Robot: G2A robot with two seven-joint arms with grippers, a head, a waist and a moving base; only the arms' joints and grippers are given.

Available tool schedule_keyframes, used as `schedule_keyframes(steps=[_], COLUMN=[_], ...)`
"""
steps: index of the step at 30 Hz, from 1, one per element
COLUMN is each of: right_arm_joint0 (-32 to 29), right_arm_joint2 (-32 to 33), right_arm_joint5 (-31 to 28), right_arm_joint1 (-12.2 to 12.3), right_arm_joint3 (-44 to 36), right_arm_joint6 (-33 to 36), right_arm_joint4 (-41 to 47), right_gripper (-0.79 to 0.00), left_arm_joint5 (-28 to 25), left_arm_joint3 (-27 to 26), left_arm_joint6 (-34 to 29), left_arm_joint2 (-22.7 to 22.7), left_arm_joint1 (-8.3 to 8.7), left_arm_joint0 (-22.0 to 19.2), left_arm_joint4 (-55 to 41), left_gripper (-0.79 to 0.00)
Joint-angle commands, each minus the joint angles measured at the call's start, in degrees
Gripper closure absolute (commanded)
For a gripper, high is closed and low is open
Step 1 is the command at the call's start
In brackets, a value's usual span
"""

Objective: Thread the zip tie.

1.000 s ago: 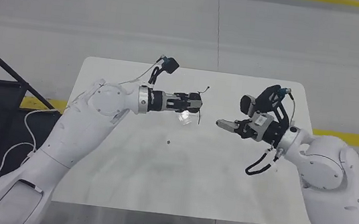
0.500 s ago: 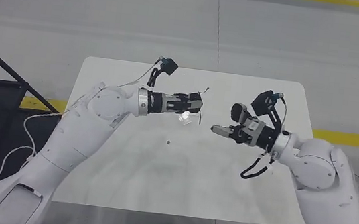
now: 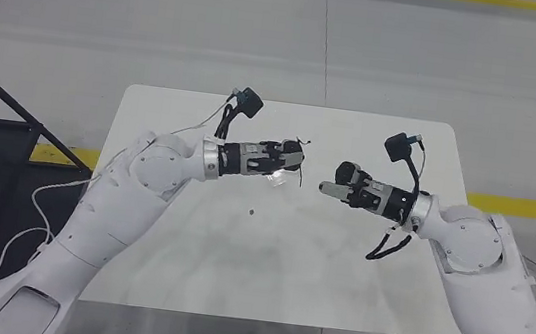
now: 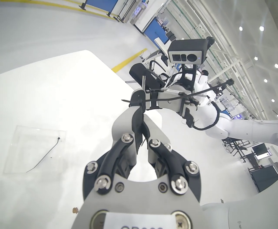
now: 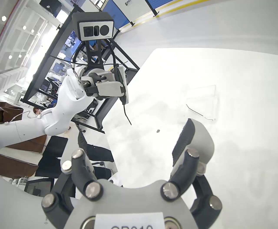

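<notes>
My left gripper (image 3: 296, 157) is held above the middle of the white table (image 3: 186, 258), shut on a black zip tie (image 4: 173, 98). The tie sticks out sideways from the pinched fingertips, its square head at the far end; in the right wrist view its tail (image 5: 126, 113) hangs below that gripper. My right gripper (image 3: 324, 187) sits a short way to the right, facing the left one, with nothing in it. Its fingers (image 5: 191, 134) stand wide open. A small gap separates the two grippers.
A clear plastic sheet (image 4: 32, 141) lies flat on the table under the left gripper, with a second black zip tie (image 4: 44, 155) on it. A small dark speck (image 3: 253, 211) marks the table nearer the front. The table's front half is bare.
My right gripper has turned but stayed in about the same place, with the gap to the left gripper much as before. The left gripper has kept its hold on the tie and barely shifted.
</notes>
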Motion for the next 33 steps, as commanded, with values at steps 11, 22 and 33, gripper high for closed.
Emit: schedule_keyframes(steps=[11, 22, 33], right_arm_joint0=[-0.5, 0.7, 1.2], right_arm_joint2=[-3.1, -5.1, -6.1], right_arm_joint5=[0.2, 0.5, -0.1], right_arm_joint1=[-0.4, -0.9, -1.1], right_arm_joint3=[0.1, 1.3, 1.5], right_arm_joint6=[0.0, -3.0, -3.0], right_arm_joint4=[3.0, 1.1, 1.3], right_gripper=[-0.517, -0.36, -0.163], left_arm_joint5=[-0.5, -0.7, -1.0], left_arm_joint3=[0.1, 0.8, 1.0], left_arm_joint6=[0.6, 0.0, -0.3], left_arm_joint2=[0.3, 0.6, 0.4], left_arm_joint1=[-0.36, -0.66, -0.76], left_arm_joint0=[0.0, -0.5, -0.2], left_arm_joint4=[0.4, 0.1, 0.0], left_gripper=[0.0, 0.0, 0.0])
